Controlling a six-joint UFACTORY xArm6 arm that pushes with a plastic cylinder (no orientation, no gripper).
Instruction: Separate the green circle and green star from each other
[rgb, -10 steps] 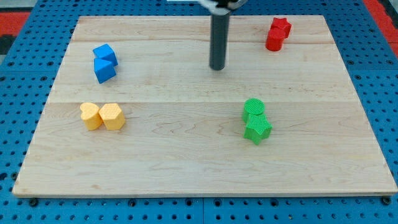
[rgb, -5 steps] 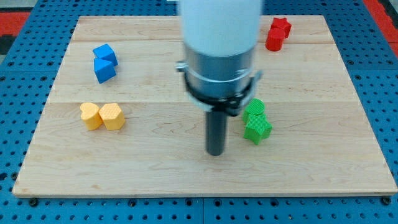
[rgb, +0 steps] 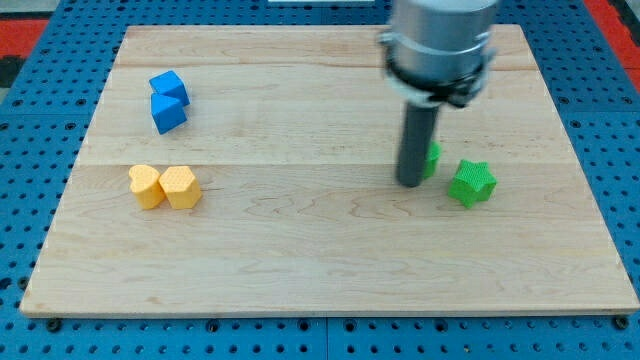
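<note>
The rod's tip (rgb: 410, 183) rests on the worktop (rgb: 300, 250) right against the green circle (rgb: 432, 159), which lies just to the view's right of it and is mostly hidden behind the rod, only a sliver showing. The green star (rgb: 472, 184) sits farther toward the view's right and slightly lower, with a small gap between it and the circle. There is no gripper here (only the bare rod, holding nothing). Any further parting likely turns on that left-to-right line: tip, circle, star.
</note>
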